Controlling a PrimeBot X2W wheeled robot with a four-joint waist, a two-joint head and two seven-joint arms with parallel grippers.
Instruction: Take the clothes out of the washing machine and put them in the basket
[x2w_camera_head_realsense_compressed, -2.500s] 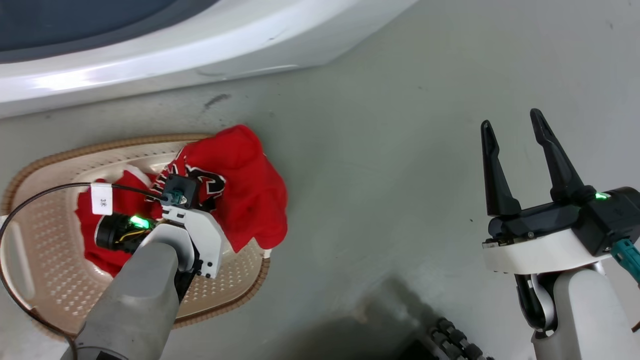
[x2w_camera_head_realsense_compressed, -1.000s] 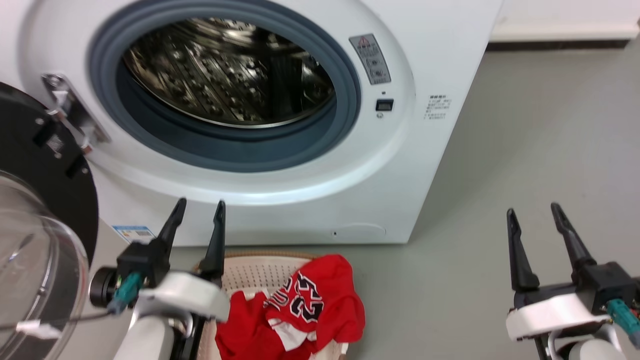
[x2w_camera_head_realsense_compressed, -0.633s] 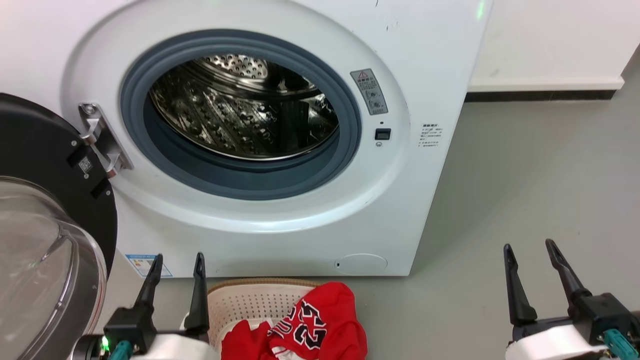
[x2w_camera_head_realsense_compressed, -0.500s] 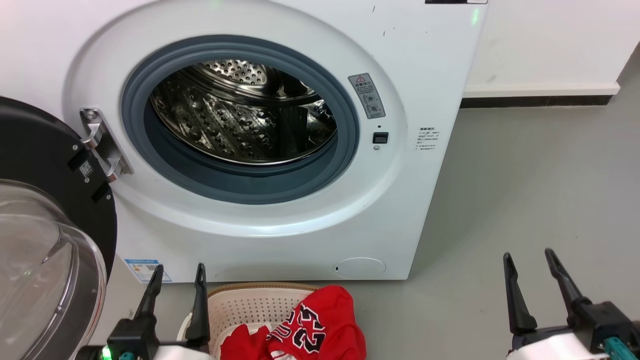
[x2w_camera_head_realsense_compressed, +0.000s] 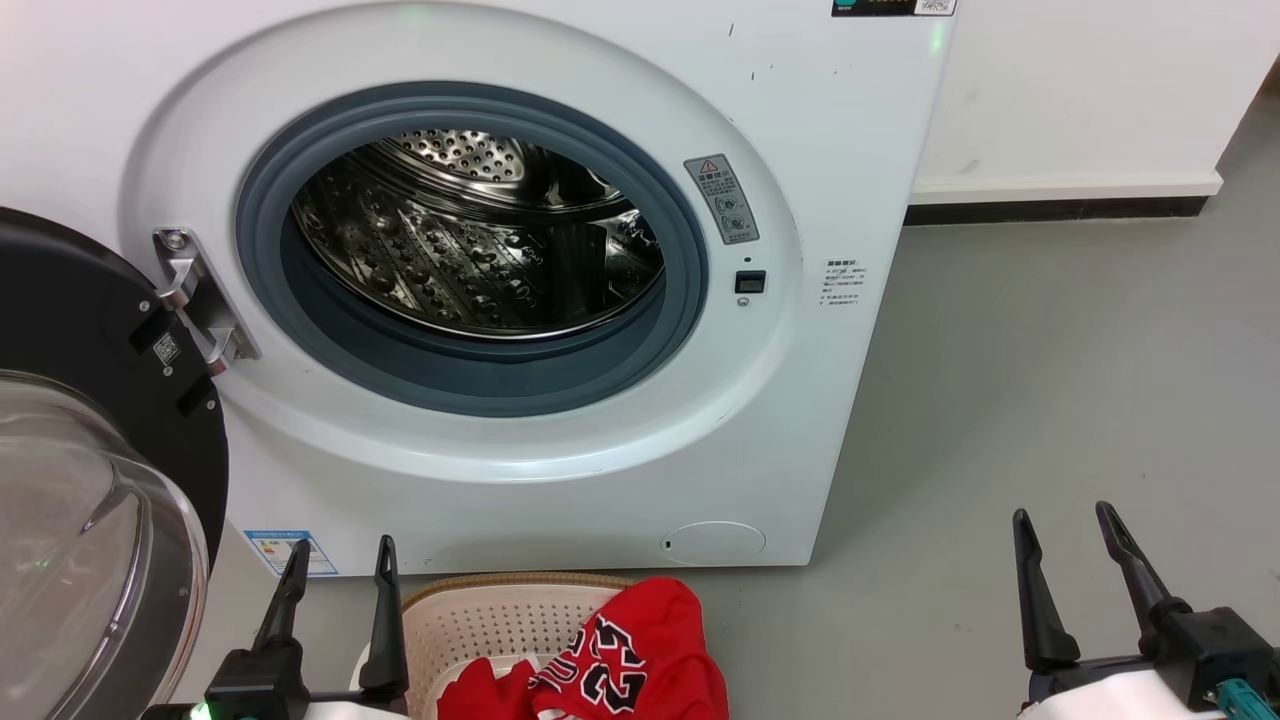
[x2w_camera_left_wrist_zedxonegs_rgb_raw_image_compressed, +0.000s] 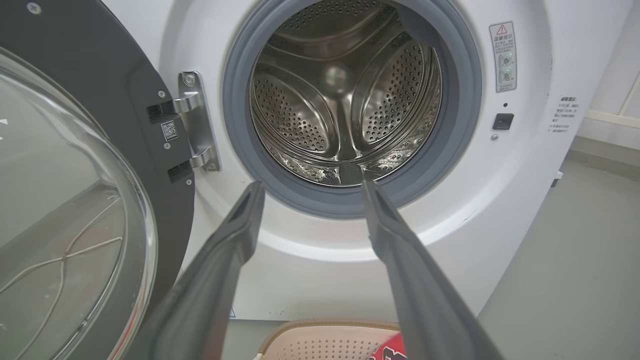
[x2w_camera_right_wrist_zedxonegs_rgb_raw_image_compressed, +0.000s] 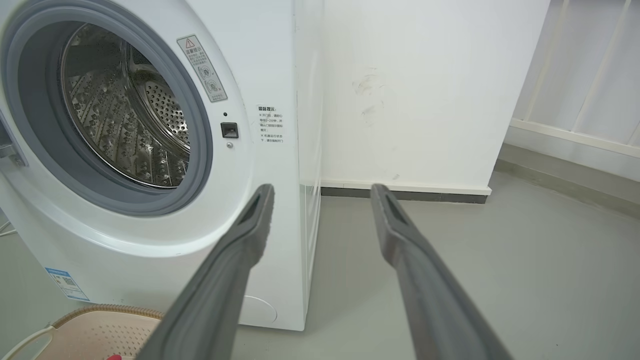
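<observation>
Red clothes (x2w_camera_head_realsense_compressed: 620, 660) with black-white numerals heaped in cream basket (x2w_camera_head_realsense_compressed: 470, 620).

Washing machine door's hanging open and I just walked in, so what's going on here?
The robot faces the open washing machine, whose drum looks empty. Red clothes, one numbered 23, lie in the basket on the floor in front of it. The left pincer and right pincer are both open, holding nothing.

Left gripper (x2w_camera_head_realsense_compressed: 342, 543) and right gripper (x2w_camera_head_realsense_compressed: 1062, 511) low, fingers (x2w_camera_head_realsense_compressed: 1036, 600) level, spread, empty.
</observation>
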